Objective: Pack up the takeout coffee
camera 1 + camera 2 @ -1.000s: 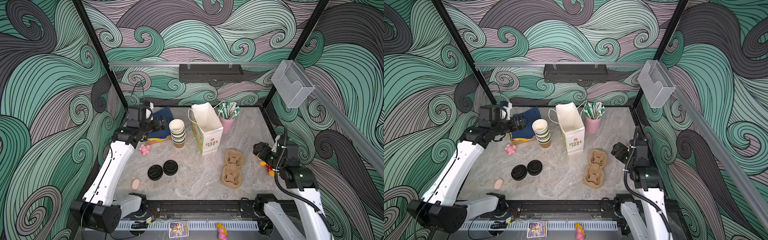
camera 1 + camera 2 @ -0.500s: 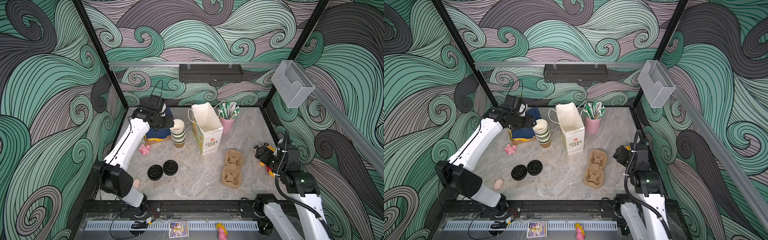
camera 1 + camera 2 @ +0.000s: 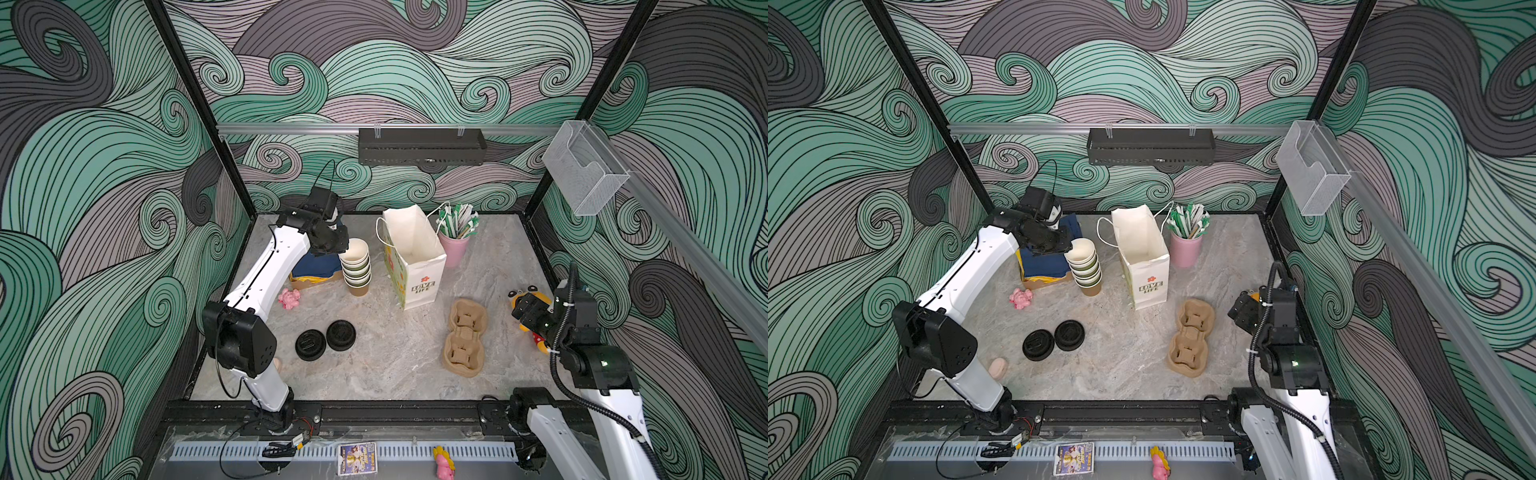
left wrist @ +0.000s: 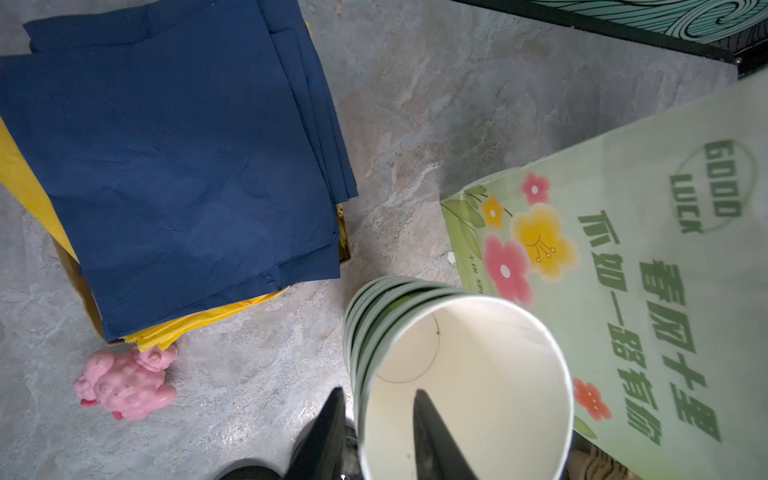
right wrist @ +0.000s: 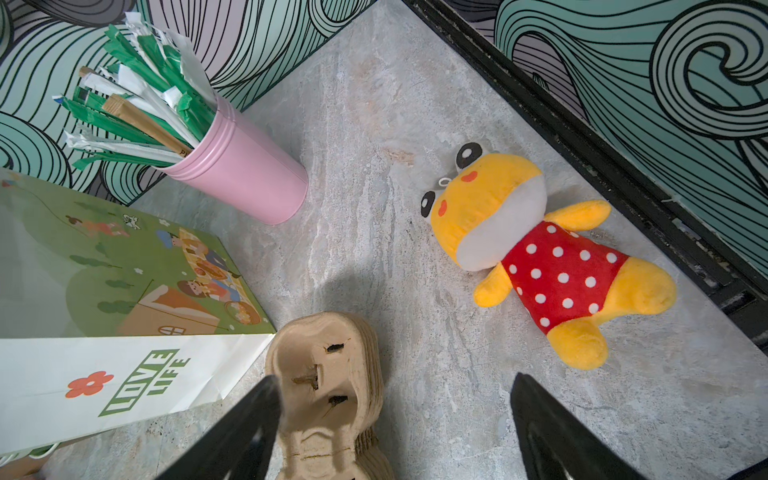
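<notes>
Olive cups [image 3: 356,266] stand stacked between napkins [image 4: 174,158] and bag [image 3: 419,282]; lids [image 3: 340,334] lie nearer the front. Left gripper [image 4: 378,392], earlier over the napkins, now straddles the top rim, narrowed; grip uncertain. Right gripper [image 5: 395,380] gapes wide. Bag reads "LOVE LIFE", "GOOD LUCK".

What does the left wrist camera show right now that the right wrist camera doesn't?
Only the left wrist view: the left gripper straddling the top rim of the stack of cups, one finger inside and one outside; the blue napkins; a pink toy. Only the right wrist view: the open right gripper, the pink cup of straws, a plush toy. Both: the paper bag, the cup carrier and the table.
</notes>
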Available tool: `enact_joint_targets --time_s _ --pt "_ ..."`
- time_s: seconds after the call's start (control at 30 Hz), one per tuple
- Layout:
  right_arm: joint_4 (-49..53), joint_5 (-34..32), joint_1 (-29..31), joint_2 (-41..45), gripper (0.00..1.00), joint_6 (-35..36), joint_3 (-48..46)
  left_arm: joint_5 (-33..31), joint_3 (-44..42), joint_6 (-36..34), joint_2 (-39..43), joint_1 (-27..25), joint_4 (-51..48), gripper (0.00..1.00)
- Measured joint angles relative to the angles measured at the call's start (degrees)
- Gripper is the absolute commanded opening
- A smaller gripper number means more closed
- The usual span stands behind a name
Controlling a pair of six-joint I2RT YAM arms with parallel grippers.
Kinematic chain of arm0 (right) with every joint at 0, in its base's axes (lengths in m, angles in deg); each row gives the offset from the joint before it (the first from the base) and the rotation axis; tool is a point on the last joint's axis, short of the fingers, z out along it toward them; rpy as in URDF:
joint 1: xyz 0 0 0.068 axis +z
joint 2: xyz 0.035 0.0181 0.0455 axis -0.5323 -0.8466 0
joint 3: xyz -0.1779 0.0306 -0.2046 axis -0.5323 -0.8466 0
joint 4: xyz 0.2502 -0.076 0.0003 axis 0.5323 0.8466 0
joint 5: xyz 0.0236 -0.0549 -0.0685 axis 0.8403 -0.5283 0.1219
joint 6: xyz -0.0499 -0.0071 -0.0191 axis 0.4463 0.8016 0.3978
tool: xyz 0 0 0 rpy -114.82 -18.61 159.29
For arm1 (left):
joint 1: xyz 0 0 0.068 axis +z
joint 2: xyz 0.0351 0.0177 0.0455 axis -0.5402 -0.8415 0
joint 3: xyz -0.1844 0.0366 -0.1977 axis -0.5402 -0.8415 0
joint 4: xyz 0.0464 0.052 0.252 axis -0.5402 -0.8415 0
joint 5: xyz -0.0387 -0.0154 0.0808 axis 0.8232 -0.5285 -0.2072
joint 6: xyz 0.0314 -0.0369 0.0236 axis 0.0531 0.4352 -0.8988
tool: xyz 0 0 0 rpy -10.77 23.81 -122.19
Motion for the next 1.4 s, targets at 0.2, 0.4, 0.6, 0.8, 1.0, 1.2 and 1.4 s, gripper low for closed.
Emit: enact_joint_targets --time_s 0.2,0.4,0.6,0.8,1.0,1.2,1.4 --pt "0.0 -1.0 0.0 0.0 0.87 0.8 0.0 -0.2 0.0 -0.8 -0.6 0.0 -0.9 0.15" --pt "-0.2 -1.2 0.0 -0.2 0.87 1.3 0.0 0.0 0.0 -1.3 -1.0 0.0 -1.4 0.04" --pt "-0.8 -1.2 0.0 -0.6 0.87 1.2 0.0 0.1 0.3 -1.4 -1.0 0.0 -2.4 0.00" --pt "-1.0 -1.2 0.0 -0.6 0.87 1.3 0.0 0.7 0.7 -0.4 -0.3 0.0 -2.9 0.00" --pt "-1.2 -1.2 0.0 1.1 0.87 1.2 -0.7 0.9 -0.2 1.2 3.3 0.0 -0.9 0.00" --pt "-1.2 -1.2 0.0 2.1 0.87 1.2 -0.9 1.7 -0.3 1.9 5.1 0.0 -0.1 0.00" --pt "-0.9 -1.2 0.0 2.8 0.88 1.3 -0.9 2.3 1.6 2.5 4.4 -0.3 -2.2 0.00"
